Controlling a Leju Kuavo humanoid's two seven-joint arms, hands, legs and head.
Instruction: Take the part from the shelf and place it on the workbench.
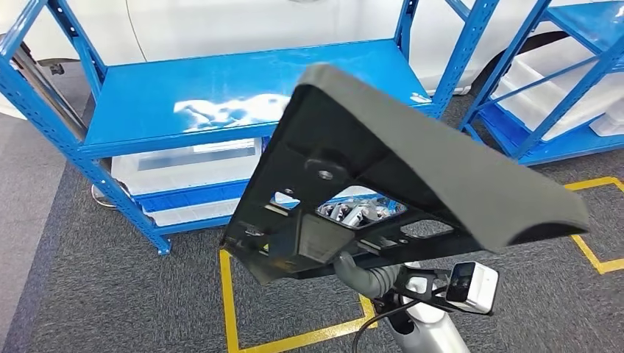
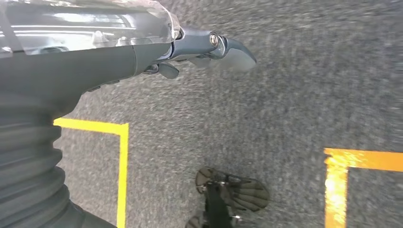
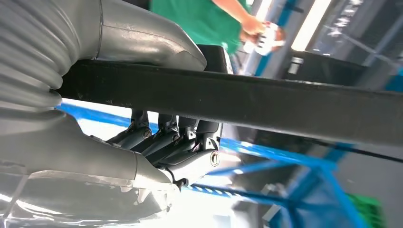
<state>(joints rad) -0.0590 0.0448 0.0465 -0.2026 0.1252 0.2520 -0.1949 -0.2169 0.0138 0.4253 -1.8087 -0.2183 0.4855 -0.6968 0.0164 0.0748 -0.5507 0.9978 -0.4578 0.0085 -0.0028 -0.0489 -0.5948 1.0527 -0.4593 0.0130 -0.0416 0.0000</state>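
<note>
I've got the part, a big rigid black moulded panel, clear of the blue shelf with my right hand clamped thumb-over, fingers-under on one edge, so it looks light but lever-heavy and prone to twisting; left hand hangs empty, fingers loosely extended.

I read bright, even light overhead; white glare on the blue shelf at 11 o'clock. Left wrist carpet motion-blurred; right wrist background soft, overexposed.
</note>
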